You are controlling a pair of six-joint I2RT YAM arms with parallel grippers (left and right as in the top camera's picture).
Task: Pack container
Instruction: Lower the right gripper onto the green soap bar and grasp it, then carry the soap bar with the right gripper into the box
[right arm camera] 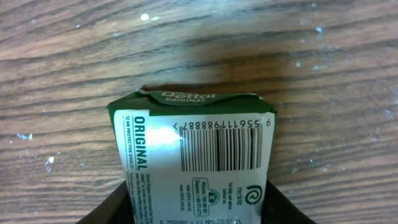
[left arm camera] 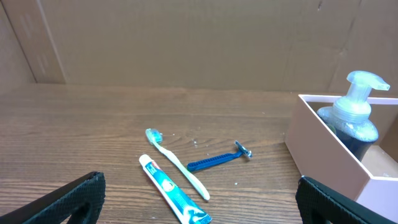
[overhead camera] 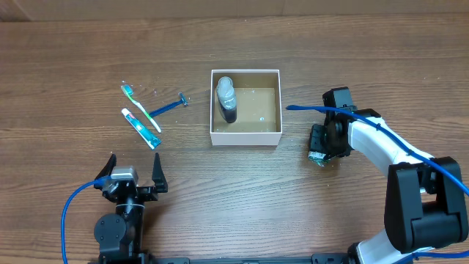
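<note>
The white-walled, tan-floored container [overhead camera: 245, 137] sits open at mid-table, with a dark pump bottle [overhead camera: 226, 99] in its left part, the clear pump head showing above the wall. To its left, apart from it, a toothbrush [overhead camera: 141, 105], a toothpaste tube [overhead camera: 141, 127] and a blue razor [overhead camera: 167, 107] lie flat and close together. A green Dettol soap packet [right arm camera: 196, 143] is held in the right gripper at the table to its right.

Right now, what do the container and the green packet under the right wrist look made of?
The container looks like thin white paperboard walls over a tan cardboard floor, matte. The green packet looks like glossy printed film or coated paper: glare on label, crimped top edge.
</note>
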